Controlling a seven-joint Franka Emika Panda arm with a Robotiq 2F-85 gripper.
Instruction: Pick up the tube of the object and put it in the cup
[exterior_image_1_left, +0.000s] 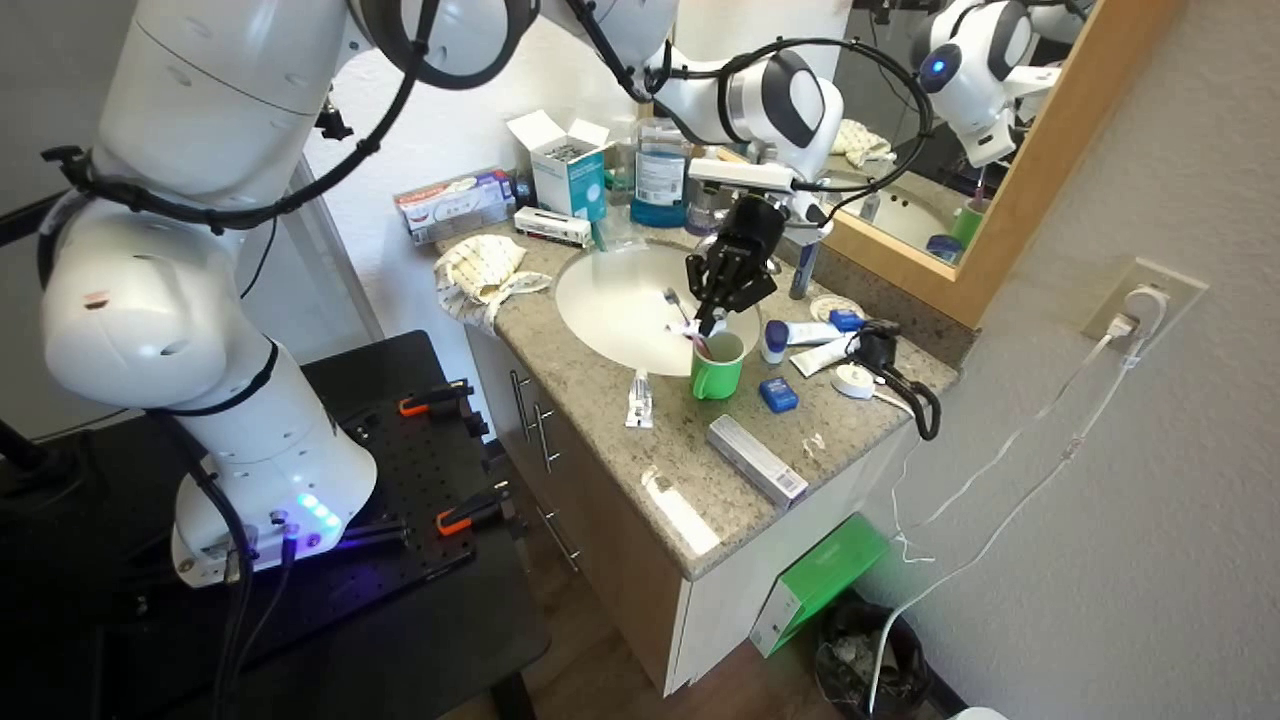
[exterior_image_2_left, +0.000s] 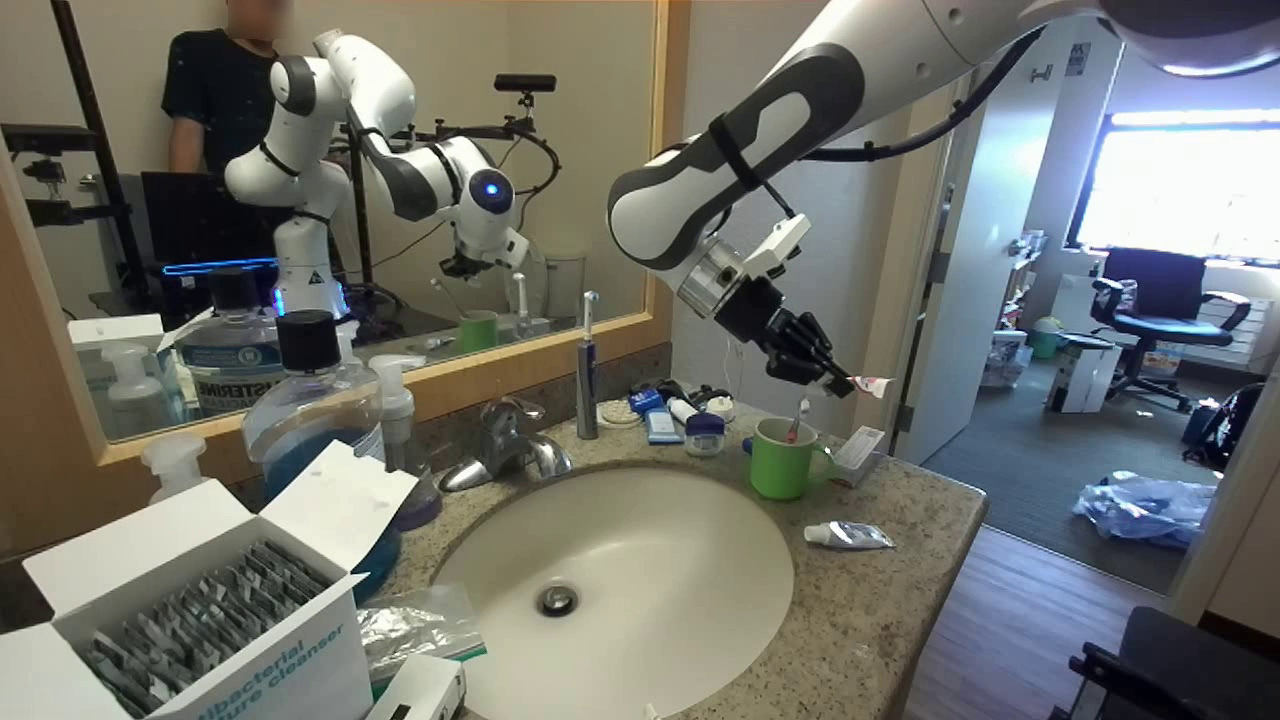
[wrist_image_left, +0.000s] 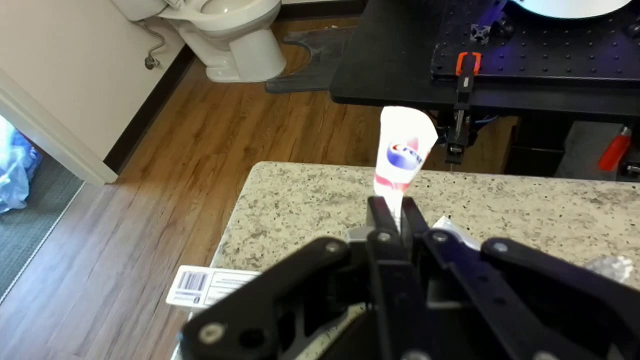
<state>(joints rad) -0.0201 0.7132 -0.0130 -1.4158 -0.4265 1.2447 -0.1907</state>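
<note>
My gripper (exterior_image_2_left: 843, 384) is shut on the small whitish tube (exterior_image_2_left: 874, 387). The tube has a red and blue print in the wrist view (wrist_image_left: 401, 157) and sticks out beyond the fingertips (wrist_image_left: 393, 204). In both exterior views the tube is held in the air above the counter. The green cup (exterior_image_2_left: 780, 470) stands upright on the counter beside the sink, with a toothbrush (exterior_image_2_left: 800, 412) in it. In an exterior view the gripper (exterior_image_1_left: 708, 320) appears just above the cup (exterior_image_1_left: 717, 372); in the wrist view the cup does not show.
A second, silvery tube (exterior_image_1_left: 640, 400) lies on the counter near the cup. A long box (exterior_image_1_left: 757, 460), a blue floss box (exterior_image_1_left: 778, 394) and a blue-lidded jar (exterior_image_2_left: 704, 434) lie nearby. The sink basin (exterior_image_2_left: 640, 640), faucet (exterior_image_2_left: 505, 440) and mirror are close to the arm.
</note>
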